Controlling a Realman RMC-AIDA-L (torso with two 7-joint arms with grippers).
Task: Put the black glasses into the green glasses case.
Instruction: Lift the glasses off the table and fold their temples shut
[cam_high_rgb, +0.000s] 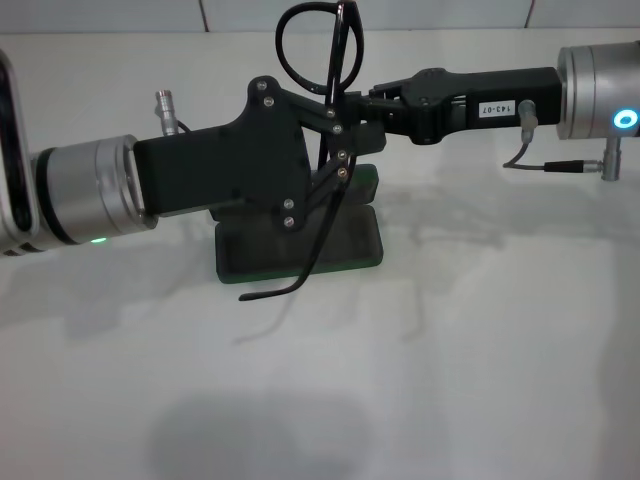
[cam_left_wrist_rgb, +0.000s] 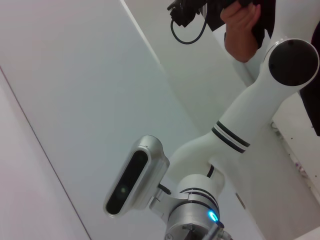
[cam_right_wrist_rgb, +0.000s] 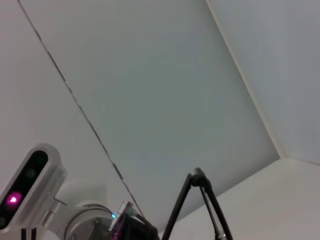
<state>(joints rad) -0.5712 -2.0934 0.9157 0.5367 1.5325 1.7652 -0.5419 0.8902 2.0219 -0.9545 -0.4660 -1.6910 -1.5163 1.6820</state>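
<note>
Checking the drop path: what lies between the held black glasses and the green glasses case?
In the head view, the left pincer partly crosses between the black glasses and the green glasses case.

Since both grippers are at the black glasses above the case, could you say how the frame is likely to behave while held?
The black glasses look thin-framed, so probably light and fragile. One long temple hangs unfolded toward the green glasses case, so it may swing or snag. The right gripper seems to pinch them; the left gripper is alongside.

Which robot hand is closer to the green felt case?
Left. The left hand hangs right above the green felt case; the right hand sits off to the side, holding the thin black-framed glasses.
</note>
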